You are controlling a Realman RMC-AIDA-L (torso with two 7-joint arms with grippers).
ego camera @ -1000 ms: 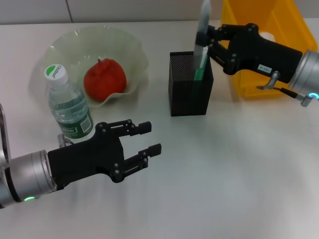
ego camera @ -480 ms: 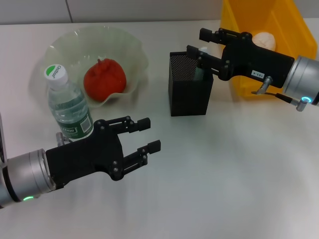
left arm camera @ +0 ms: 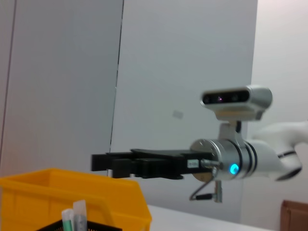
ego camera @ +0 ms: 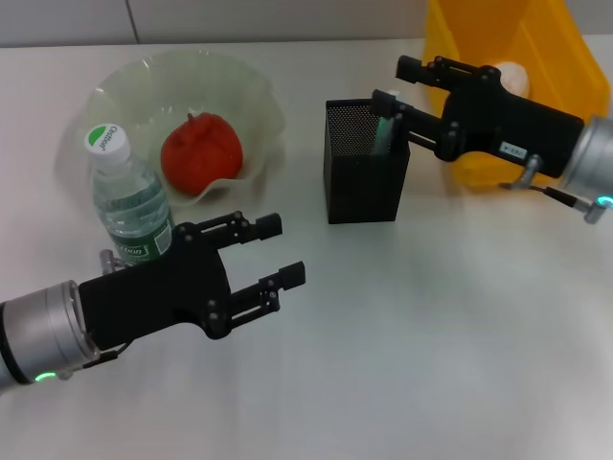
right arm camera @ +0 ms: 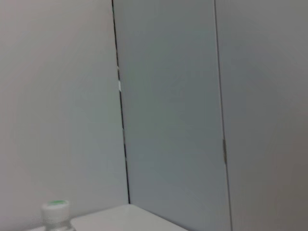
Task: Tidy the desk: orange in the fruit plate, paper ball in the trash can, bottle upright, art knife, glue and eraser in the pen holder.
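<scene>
My right gripper (ego camera: 393,86) hung spread wide just above the pen holder (ego camera: 366,175), a green-tipped tool inside. My left gripper (ego camera: 273,251), also wide, hovered near the upright bottle (ego camera: 131,208); a careless swing could topple it.

Bottle (right arm camera: 57,214) cap — white with green top — before a grey wall (right arm camera: 168,96)

On our pale surface (ego camera: 431,326) stand the fruit plate (ego camera: 259,96), bottle (ego camera: 132,206) (upright), pen holder (ego camera: 364,177) and trash can (ego camera: 536,57).
</scene>
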